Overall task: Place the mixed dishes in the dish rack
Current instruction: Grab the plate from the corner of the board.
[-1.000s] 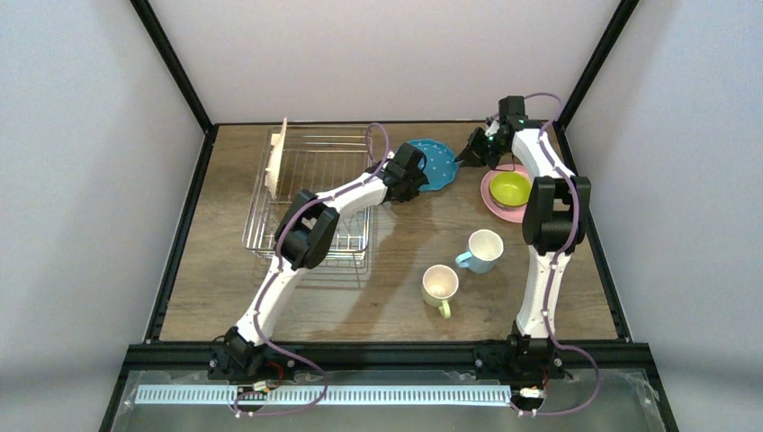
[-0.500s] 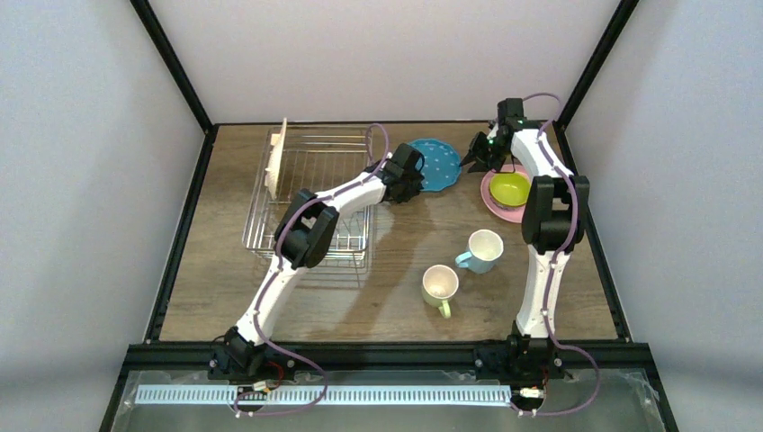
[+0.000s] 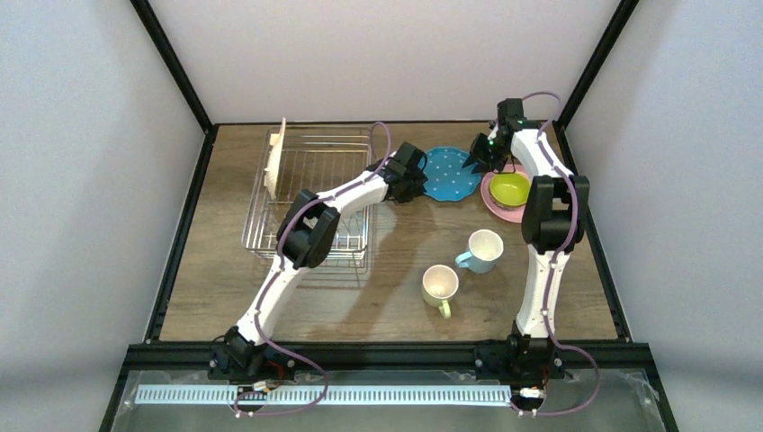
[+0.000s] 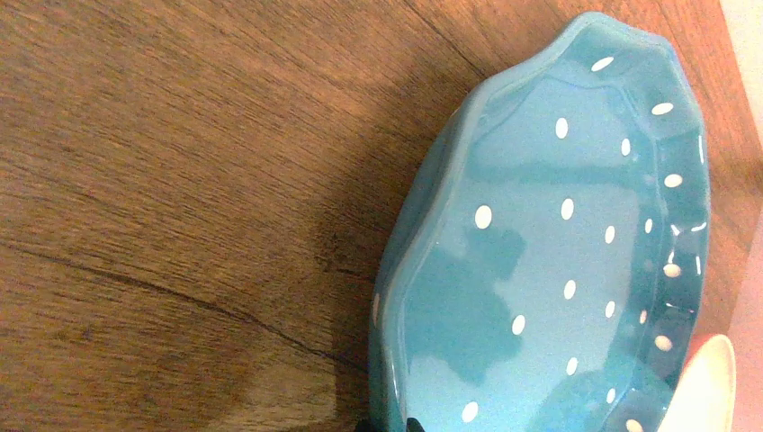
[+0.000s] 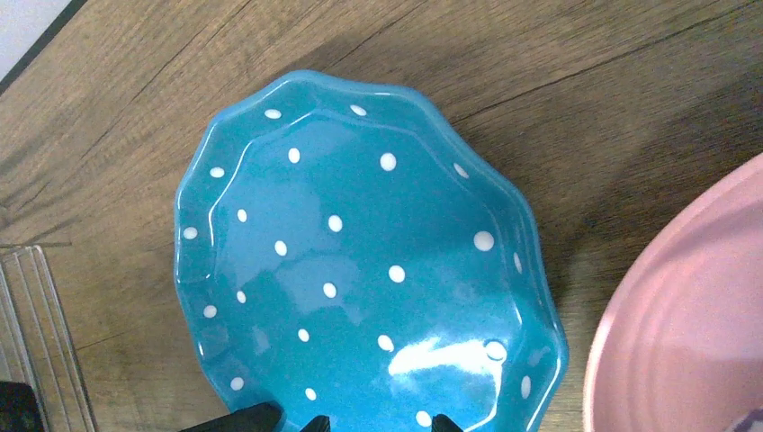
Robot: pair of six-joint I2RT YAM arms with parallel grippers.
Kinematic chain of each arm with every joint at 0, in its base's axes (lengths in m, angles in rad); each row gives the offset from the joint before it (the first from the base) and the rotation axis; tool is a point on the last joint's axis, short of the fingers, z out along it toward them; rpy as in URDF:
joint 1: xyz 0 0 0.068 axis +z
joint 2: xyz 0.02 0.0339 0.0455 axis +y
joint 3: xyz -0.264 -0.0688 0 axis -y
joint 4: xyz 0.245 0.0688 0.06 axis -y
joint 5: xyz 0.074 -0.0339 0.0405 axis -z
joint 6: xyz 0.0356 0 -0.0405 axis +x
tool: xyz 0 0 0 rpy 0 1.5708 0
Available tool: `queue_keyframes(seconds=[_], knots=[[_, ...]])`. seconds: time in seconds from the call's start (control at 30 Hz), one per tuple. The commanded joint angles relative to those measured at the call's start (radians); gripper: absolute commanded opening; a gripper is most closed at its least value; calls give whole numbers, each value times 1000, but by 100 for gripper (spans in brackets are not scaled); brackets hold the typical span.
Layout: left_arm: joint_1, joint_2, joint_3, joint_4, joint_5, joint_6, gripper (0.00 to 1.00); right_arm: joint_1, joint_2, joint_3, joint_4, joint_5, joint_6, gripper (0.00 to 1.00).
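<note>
Clenching the left end effector (image 3: pixel 421 175) on the left rim of the teal dotted plate (image 3: pixel 453 174). Showing only two black fingertips (image 4: pixel 389 425) at the bottom edge of the left wrist view, pinched onto that rim, with everything behind them cut off.

Holding the right end effector (image 3: pixel 474 160) released at the far right rim of the same plate, with its tips apart over the glaze in the right wrist view. Cropping those tips at the frame's bottom edge, so not resolving any contact with the rim.

Locating the teal dotted plate on the desk (image 3: pixel 396 288), between the dish rack (image 3: pixel 310 211) and the pink round plate (image 3: pixel 493 205), outside the rack. Not resolving whether lying flat or raised at the gripped side.

Carrying the lime-inside blue-and-white patterned bowl (image 3: pixel 510 189) on the pink round plate, with the right arm hiding part of that plate's right rim.

Standing the tan woven-look plate (image 3: pixel 277 160) on edge at the left side of the dish rack. Crossing the left arm over the rack and hiding part of its right side.

Finding the light-blue mug (image 3: pixel 484 249) and the pale yellow-green mug (image 3: pixel 440 284) mouth-up, near each other, well apart from the rack.

Catching a pale sliver at the lower right corner of the left wrist view, too cropped for identifying.
</note>
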Motion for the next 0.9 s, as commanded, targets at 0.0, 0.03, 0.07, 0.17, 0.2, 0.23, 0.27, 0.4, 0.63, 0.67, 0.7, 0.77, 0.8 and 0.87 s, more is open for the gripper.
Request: queue_keyframes(seconds=[0.0,0.03,0.07,0.17,0.2,0.23,0.27,0.4,0.63,0.67,0.7,0.77,0.8,0.87], knots=[[-4,41,14,-92,-9,14,3,0,12,12,-11,42,-29,64],[-4,39,14,-94,-15,12,3,0,7,15,-11,49,-30,64],[-5,35,15,-94,-19,11,3,0,1,18,-11,53,-32,64],[-3,26,15,-98,-24,4,3,0,-18,33,-17,63,-36,69],[-2,23,14,-100,-26,2,3,0,-21,42,-21,69,-37,69],[-2,19,15,-102,-28,1,3,0,-25,51,-28,78,-38,72],[-1,16,14,-103,-30,0,3,0,-32,56,-30,91,-39,72],[4,-3,14,-107,-41,-7,3,0,-60,59,-28,126,-38,73],[20,-40,14,-122,-54,-8,3,0,-68,58,-31,169,-46,79],[23,-46,14,-124,-57,-6,3,0,-69,55,-30,171,-48,79],[25,-51,14,-126,-58,-5,3,0,-68,53,-28,172,-49,79],[31,-61,14,-129,-61,-4,3,0,-66,50,-27,178,-51,84],[34,-67,14,-131,-62,-3,3,0,-65,48,-27,179,-52,84],[38,-77,15,-134,-63,-3,3,0,-62,42,-23,176,-55,84]])
